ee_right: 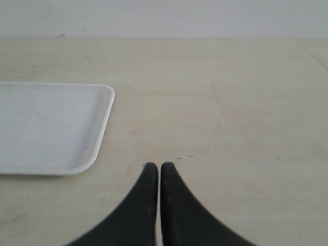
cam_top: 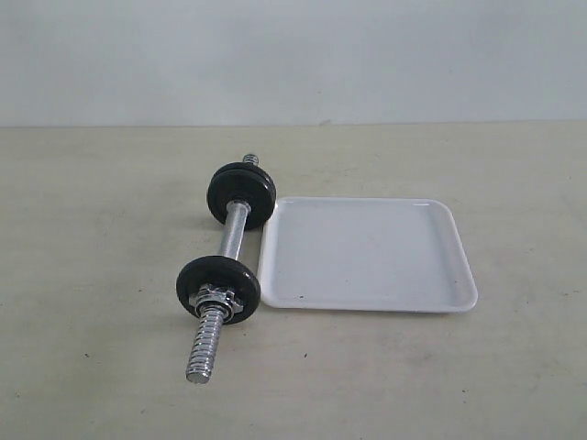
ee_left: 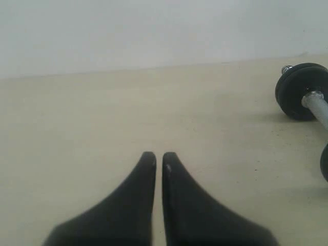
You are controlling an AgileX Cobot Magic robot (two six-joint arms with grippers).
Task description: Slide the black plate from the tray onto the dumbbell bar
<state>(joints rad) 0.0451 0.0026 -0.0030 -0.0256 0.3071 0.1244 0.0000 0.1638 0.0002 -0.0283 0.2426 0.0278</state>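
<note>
The dumbbell bar (cam_top: pixel 234 231) lies on the table just left of the white tray (cam_top: pixel 367 255), which holds nothing. One black plate (cam_top: pixel 197 278) sits on the bar's near threaded end behind a chrome nut (cam_top: pixel 217 301), and a second black plate (cam_top: pixel 241 194) sits on the far end. Neither gripper shows in the exterior view. My left gripper (ee_left: pixel 159 156) is shut on nothing above bare table, well left of the bar (ee_left: pixel 319 107) and a plate (ee_left: pixel 297 92). My right gripper (ee_right: pixel 156 166) is shut and empty, beside the tray (ee_right: pixel 46 128) corner.
A beige tabletop (cam_top: pixel 110 367) spreads around the dumbbell and tray, and a plain pale wall (cam_top: pixel 293 55) closes the back. The bar's near threaded end (cam_top: pixel 204 353) sticks out toward the table front.
</note>
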